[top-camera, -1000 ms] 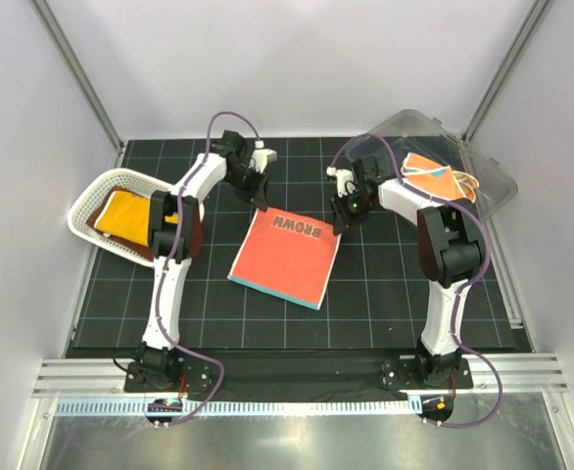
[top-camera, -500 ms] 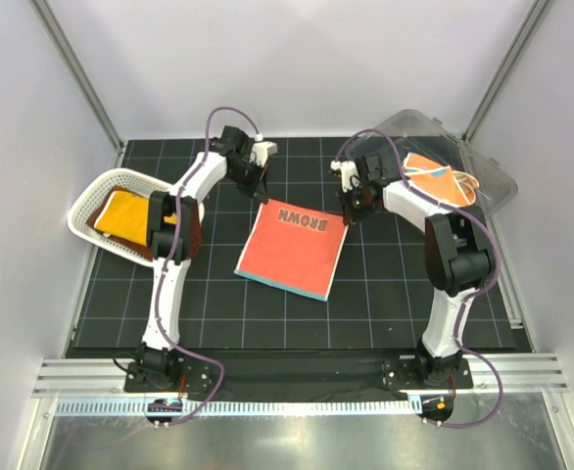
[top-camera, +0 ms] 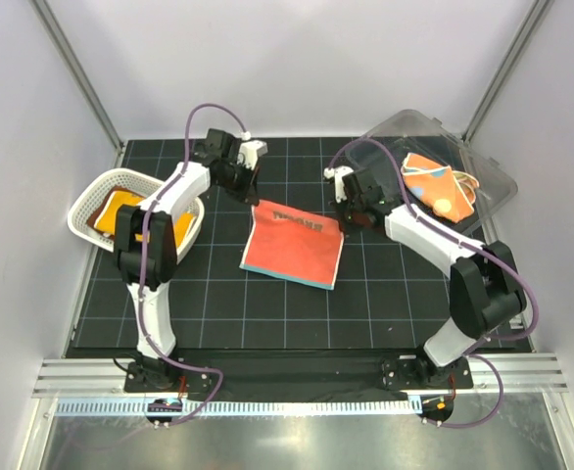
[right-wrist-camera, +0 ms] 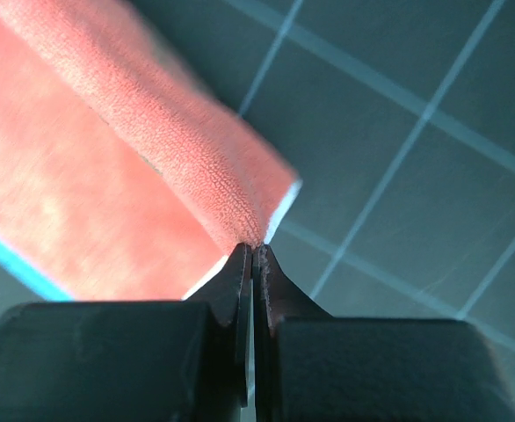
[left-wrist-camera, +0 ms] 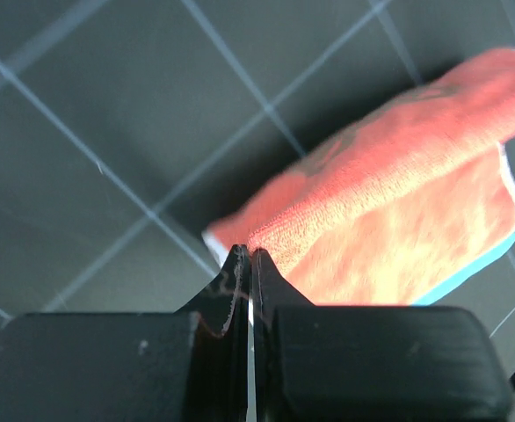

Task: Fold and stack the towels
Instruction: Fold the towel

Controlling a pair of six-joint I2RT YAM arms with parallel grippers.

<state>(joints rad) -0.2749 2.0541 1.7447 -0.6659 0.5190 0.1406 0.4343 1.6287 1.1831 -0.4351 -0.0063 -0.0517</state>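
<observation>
A red-orange towel (top-camera: 294, 247) with a blue edge lies in the middle of the black mat, its far edge raised off the mat. My left gripper (top-camera: 255, 200) is shut on its far left corner. In the left wrist view the left gripper (left-wrist-camera: 247, 253) pinches the towel (left-wrist-camera: 398, 202) at the corner. My right gripper (top-camera: 343, 224) is shut on the far right corner. The right wrist view shows the right gripper (right-wrist-camera: 254, 249) holding the towel (right-wrist-camera: 108, 158) by its tip. A yellow towel (top-camera: 118, 204) lies in the basket, and a spotted orange and blue towel (top-camera: 439, 188) in the bin.
A white mesh basket (top-camera: 83, 208) stands at the left edge of the mat, partly behind my left arm. A clear plastic bin (top-camera: 493, 186) lies tilted at the back right. Grey walls close in on three sides.
Both grippers have shut on the towel's far corners and lifted them. The far edge has come up, and the lettering now looks squeezed short.
</observation>
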